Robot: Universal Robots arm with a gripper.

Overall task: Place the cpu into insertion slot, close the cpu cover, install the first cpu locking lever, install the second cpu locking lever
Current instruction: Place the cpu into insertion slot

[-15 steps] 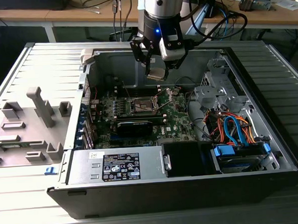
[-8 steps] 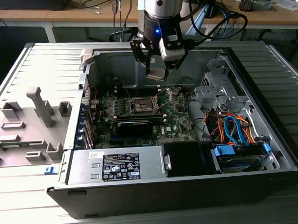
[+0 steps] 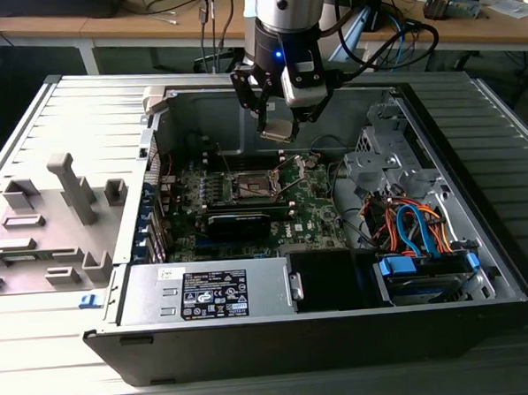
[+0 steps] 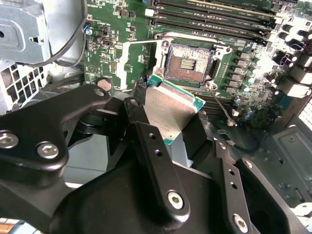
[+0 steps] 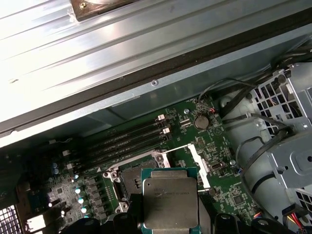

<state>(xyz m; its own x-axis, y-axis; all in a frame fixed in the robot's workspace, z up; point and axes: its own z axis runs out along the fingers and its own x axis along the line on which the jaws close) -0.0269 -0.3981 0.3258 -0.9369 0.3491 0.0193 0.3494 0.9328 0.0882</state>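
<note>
End effector (image 4: 171,124) sits closest in the second wrist view, black linkage in front, closed on the cpu (image 4: 174,108). Chip is gripped by its edges, silver face up, green rim visible, tilted relative to the board.

Cpu is in the air, clear of the insertion slot (image 4: 187,61): not seated, no contact. Slot is open, dark pin field exposed inside the silver rim. Cpu cover (image 4: 138,43) is swung up and off the slot, standing on the side toward the metal drive cage. 1 thin metal lever (image 4: 223,111) sticks out loose just beside the socket.

First wrist view: cpu (image 5: 170,202) overlaps 1 side of the slot (image 5: 130,178), with the open cover (image 5: 200,168) just beyond.

Exterior view: end effector (image 3: 278,130) hangs inside the open PC case (image 3: 342,335), over the green motherboard (image 3: 313,208), slightly behind the slot (image 3: 254,186). Power supply (image 3: 207,293) sits along the near wall, orange and blue cables (image 3: 416,225) on the exterior view's right. Grey fixture (image 3: 69,186) stands on the desk (image 3: 29,112) at the exterior view's left.
</note>
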